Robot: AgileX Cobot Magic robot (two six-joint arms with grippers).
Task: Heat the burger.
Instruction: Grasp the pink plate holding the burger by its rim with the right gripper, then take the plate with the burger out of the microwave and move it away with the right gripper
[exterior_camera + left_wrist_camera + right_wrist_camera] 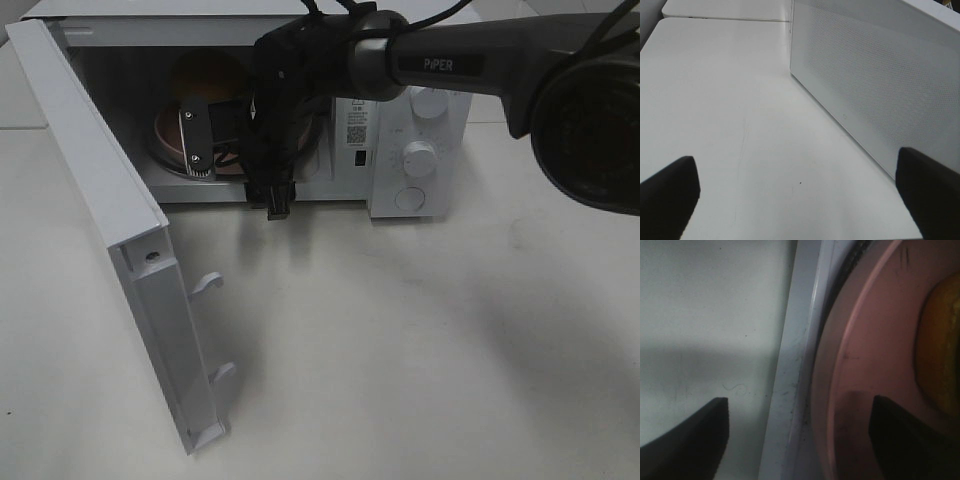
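Note:
The burger (207, 82) sits on a pink round plate (168, 135) inside the open white microwave (420, 110). In the right wrist view the burger's golden bun (941, 350) shows at the edge, on the plate (865, 345). My right gripper (238, 180) is at the microwave's opening, open and empty. One finger is over the plate's near rim and the other is over the table, astride the front sill (795, 365). My left gripper (800, 200) is open and empty over the table, beside the outer face of the door (880, 85). It is out of the exterior view.
The microwave door (120, 230) stands swung wide open at the left, its latch hooks (208, 283) pointing out. Two dials (420, 158) and a round button are on the control panel at the right. The right arm (480, 60) reaches in from the upper right.

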